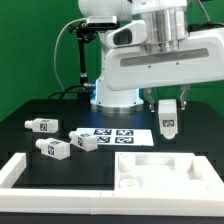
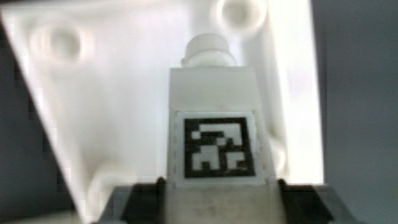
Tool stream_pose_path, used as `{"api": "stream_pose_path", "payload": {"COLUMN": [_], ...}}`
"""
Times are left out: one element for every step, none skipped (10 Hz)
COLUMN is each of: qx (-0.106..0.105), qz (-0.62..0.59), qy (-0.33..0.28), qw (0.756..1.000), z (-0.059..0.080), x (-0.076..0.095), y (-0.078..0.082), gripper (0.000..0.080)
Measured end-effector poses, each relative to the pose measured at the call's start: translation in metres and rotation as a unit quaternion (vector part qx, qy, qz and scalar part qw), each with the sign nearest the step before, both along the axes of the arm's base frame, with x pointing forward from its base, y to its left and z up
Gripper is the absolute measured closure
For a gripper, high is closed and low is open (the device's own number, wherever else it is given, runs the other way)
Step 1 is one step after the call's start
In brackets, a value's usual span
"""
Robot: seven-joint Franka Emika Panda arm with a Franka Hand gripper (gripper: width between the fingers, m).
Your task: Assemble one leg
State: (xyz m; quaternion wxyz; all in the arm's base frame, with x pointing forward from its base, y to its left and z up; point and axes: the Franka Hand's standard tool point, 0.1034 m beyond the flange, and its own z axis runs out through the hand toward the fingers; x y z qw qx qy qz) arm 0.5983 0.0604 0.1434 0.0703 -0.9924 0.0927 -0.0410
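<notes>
My gripper [image 1: 167, 108] is shut on a white leg [image 1: 168, 120] with a black-and-white tag and holds it upright in the air above the table, over the large flat white panel [image 1: 158, 170]. In the wrist view the held leg [image 2: 217, 120] runs out from between the fingers [image 2: 139, 203], its narrow tip over the panel [image 2: 125, 90] near a round hole [image 2: 235, 12]. Three more legs lie on the table at the exterior view's left: one [image 1: 41, 126] at the back, one [image 1: 86, 139] in the middle, one [image 1: 55, 149] in front.
The marker board [image 1: 116, 133] lies flat on the table in front of the arm's base. A long white border rail [image 1: 20, 170] runs along the front left and front edge. A second round hole [image 2: 59, 42] shows in the panel.
</notes>
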Motion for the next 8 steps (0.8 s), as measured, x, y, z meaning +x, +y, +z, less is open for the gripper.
{"api": "stream_pose_path", "payload": {"qx": [-0.003, -0.016, -0.023, -0.033, -0.042, -0.05, -0.056, -0.063], "qz": [-0.001, -0.008, -0.009, -0.01, 0.0, 0.014, 0.027, 0.041], "qy": [-0.025, -0.093, -0.115, -0.164, -0.206, -0.234, -0.252, -0.262], "qw": [1.0, 0.995, 0.993, 0.986, 0.978, 0.971, 0.966, 0.962], "z": [0.004, 0.005, 0.0, 0.002, -0.001, -0.005, -0.011, -0.016], "x": [0.008, 0.014, 0.008, 0.013, 0.017, 0.025, 0.031, 0.033], "y": [0.004, 0.002, 0.002, 0.006, 0.018, 0.027, 0.038, 0.046], "gripper": [0.0514, 0.0514, 0.0514, 0.0512, 0.0512, 0.0512, 0.0512, 0.0512]}}
